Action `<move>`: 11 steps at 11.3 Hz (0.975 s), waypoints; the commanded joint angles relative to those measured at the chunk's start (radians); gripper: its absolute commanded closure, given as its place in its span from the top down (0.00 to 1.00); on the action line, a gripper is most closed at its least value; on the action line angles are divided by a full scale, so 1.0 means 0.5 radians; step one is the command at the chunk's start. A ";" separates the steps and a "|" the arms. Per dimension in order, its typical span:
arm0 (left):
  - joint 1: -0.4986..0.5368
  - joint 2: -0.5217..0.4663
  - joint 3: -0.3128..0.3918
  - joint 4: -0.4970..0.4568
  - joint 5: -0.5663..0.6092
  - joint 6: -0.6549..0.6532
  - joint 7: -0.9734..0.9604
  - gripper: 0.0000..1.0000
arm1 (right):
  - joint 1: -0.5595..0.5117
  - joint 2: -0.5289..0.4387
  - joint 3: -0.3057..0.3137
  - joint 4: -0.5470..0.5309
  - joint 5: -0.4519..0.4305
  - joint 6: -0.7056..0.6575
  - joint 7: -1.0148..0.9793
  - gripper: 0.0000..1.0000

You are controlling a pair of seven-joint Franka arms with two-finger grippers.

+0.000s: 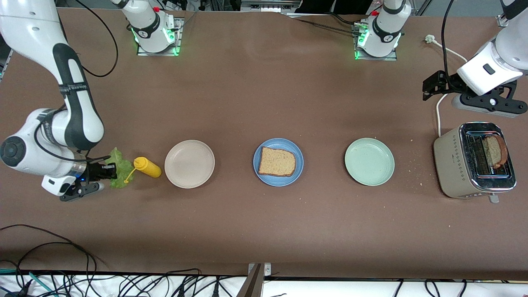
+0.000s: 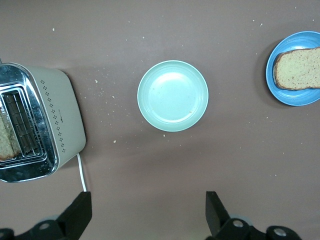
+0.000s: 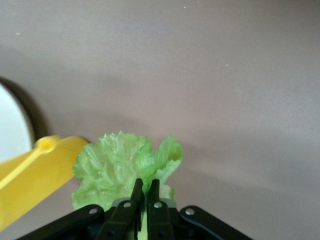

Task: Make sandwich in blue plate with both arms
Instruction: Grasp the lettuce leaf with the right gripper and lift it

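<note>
The blue plate (image 1: 278, 144) sits mid-table with one brown bread slice (image 1: 276, 162) lying flat on it; both also show in the left wrist view, plate (image 2: 295, 97) and slice (image 2: 298, 69). A second slice (image 1: 495, 150) stands in the toaster (image 1: 453, 165). My right gripper (image 1: 108, 171) is shut on the ruffled green lettuce leaf (image 1: 119, 165), low at the right arm's end of the table; the right wrist view shows the gripper (image 3: 145, 187) pinching the leaf (image 3: 115, 167). My left gripper (image 1: 431, 86) is open and empty, high over the table beside the toaster, and its own gripper (image 2: 149, 212) shows spread wide.
A yellow squeeze bottle (image 1: 147, 167) lies right beside the lettuce, next to a beige plate (image 1: 189, 163). A pale green plate (image 1: 369, 161) sits between the blue plate and the toaster. The toaster's white cable (image 1: 438, 117) runs under the left gripper. Crumbs dot the table near the toaster.
</note>
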 commanded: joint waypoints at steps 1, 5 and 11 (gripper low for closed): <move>0.012 0.004 -0.002 0.034 -0.020 -0.038 -0.007 1.00 | -0.020 -0.232 0.017 -0.060 0.036 -0.240 -0.041 0.00; 0.012 0.004 -0.002 0.037 -0.020 -0.038 -0.007 1.00 | -0.014 -0.518 0.017 -0.118 0.030 -0.507 -0.032 0.00; 0.012 0.004 -0.002 0.037 -0.020 -0.059 -0.007 1.00 | 0.411 -0.525 -0.089 0.004 0.027 -0.630 0.553 0.00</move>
